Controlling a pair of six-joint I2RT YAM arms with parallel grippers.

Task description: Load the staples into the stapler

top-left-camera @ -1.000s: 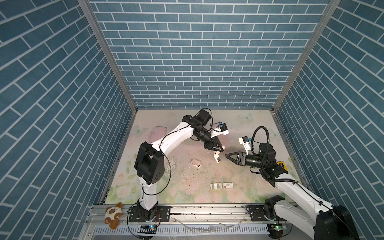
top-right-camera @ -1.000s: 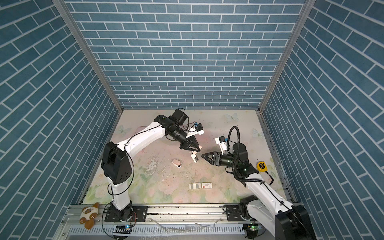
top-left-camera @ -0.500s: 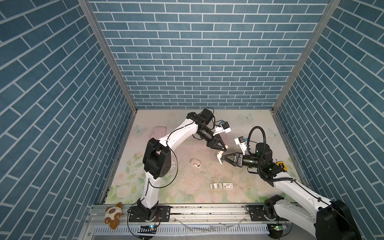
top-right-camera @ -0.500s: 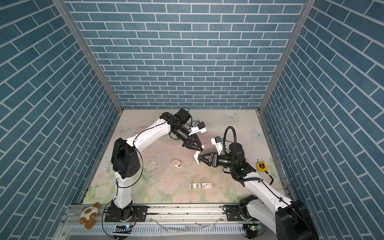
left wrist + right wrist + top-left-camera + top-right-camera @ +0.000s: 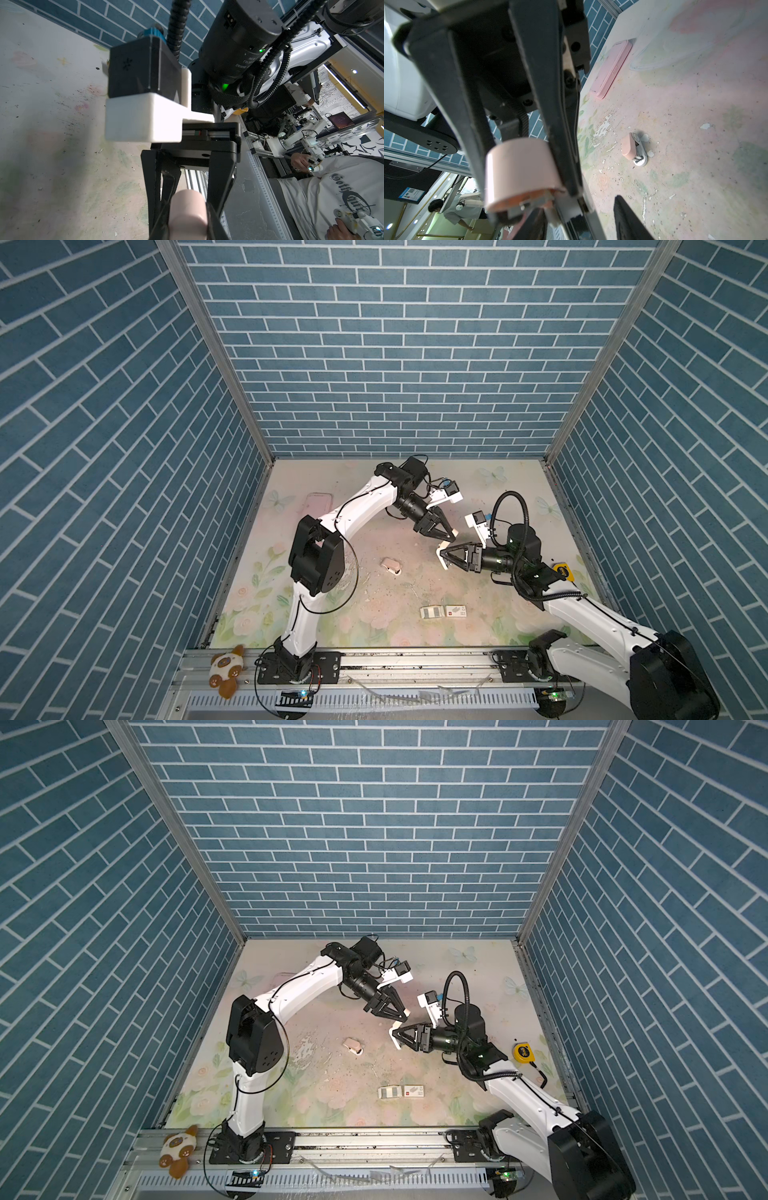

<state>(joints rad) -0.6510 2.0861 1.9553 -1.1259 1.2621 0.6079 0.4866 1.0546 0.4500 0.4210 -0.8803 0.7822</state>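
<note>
In both top views my left gripper (image 5: 451,536) (image 5: 404,1016) hangs above the mat's middle, shut on the pink top of the stapler (image 5: 188,209). The stapler (image 5: 519,170) is hinged open, and its white base (image 5: 439,551) hangs below the pink top. My right gripper (image 5: 443,553) (image 5: 395,1035) faces it from the right. It is open, and its fingers straddle the white base with a gap on one side (image 5: 581,224). The staples (image 5: 431,612) (image 5: 390,1092) lie in their white tray near the mat's front, with the red-marked sleeve (image 5: 456,611) beside them.
A second small pink-and-white stapler (image 5: 390,565) (image 5: 634,150) lies on the mat left of the grippers. A pink flat case (image 5: 318,502) lies at the back left. A yellow tape measure (image 5: 563,571) sits by the right arm. A plush toy (image 5: 224,668) rests on the front rail.
My left gripper carried the open stapler slightly right. The right gripper moved left until its fingers came around the hanging white base.
</note>
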